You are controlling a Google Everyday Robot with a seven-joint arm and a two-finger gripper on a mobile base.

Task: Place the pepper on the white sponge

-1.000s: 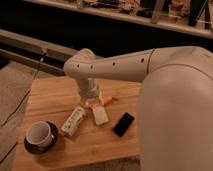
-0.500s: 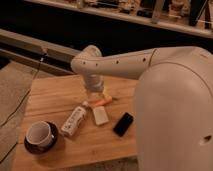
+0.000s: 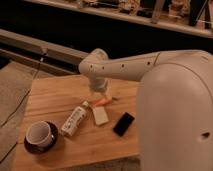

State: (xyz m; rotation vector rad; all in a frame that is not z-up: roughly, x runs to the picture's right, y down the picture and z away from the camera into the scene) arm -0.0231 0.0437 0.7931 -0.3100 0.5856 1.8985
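The pepper (image 3: 102, 102) is a slim orange-red piece lying on the wooden table (image 3: 55, 95), just beyond the white sponge (image 3: 100, 116). The sponge is a small flat off-white block lying flat, and the pepper's near end lies close to the sponge's far edge. My gripper (image 3: 100, 93) hangs from the white arm directly over the pepper's left part, well above it and not touching it. The arm hides part of the gripper.
A white labelled bottle (image 3: 74, 121) lies on its side left of the sponge. A black phone (image 3: 123, 124) lies right of it. A white cup on a dark saucer (image 3: 40, 136) stands at the front left. My large white arm body (image 3: 175, 115) covers the table's right side.
The arm's wrist has swung slightly right and away over the pepper. The pepper, sponge, bottle and phone have stayed where they were.
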